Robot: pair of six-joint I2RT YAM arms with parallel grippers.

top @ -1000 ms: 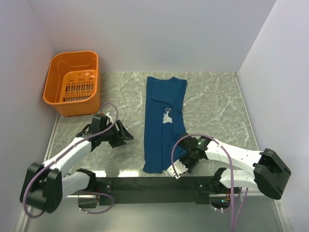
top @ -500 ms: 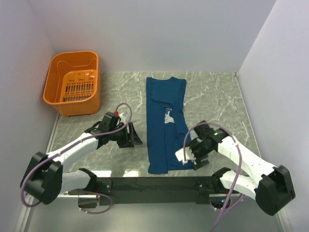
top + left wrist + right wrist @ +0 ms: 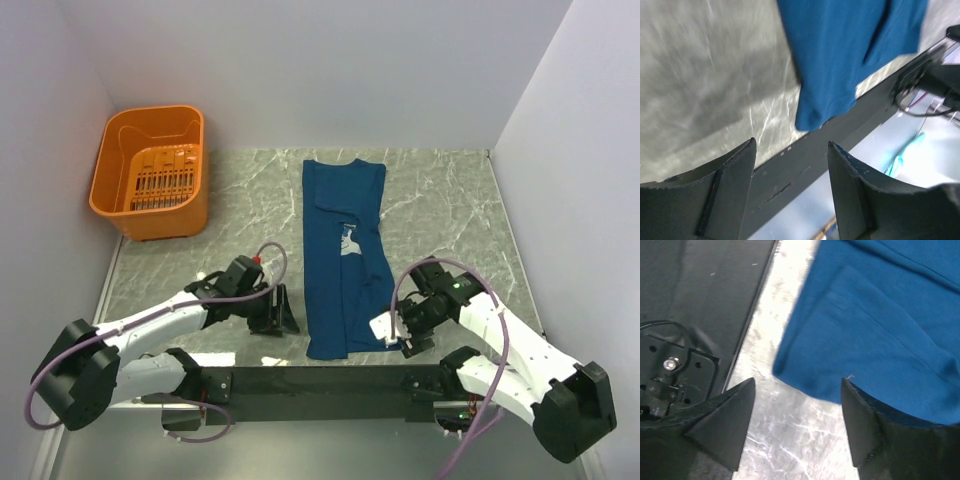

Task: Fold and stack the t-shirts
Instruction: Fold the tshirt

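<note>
One navy t-shirt [image 3: 343, 250] lies flat in the middle of the desk [image 3: 450, 220]. It is already narrowed into a long strip running from the far side to the near edge, with part of its white chest print [image 3: 348, 240] showing on top. The collar end points away from the arms, and the hem end sits close to the black base rail [image 3: 320, 380]. The orange basket [image 3: 150, 175] stands well apart in the far left corner.

The left gripper [image 3: 280, 315] sits low just beside the strip's near left corner. Its jaws are spread and there is nothing between them. From the left wrist, the hem corner [image 3: 810, 120] lies just ahead of the gripper [image 3: 791, 145], not touching it. The right gripper [image 3: 393, 333] is just off the near right corner, also wide apart and empty. Its wrist view shows the shirt's edge [image 3: 805, 375] ahead of the fingers, with bare desk under them.

Judging by how the shirt lies, the lengthwise folds are done and the crosswise fold is next. That calls for both grippers to close on the two hem corners, pinching every layer there. They would then lift together and carry the hem toward the collar, keeping the strip straight. The corner nearest the rail looks awkward to get a finger under.
</note>
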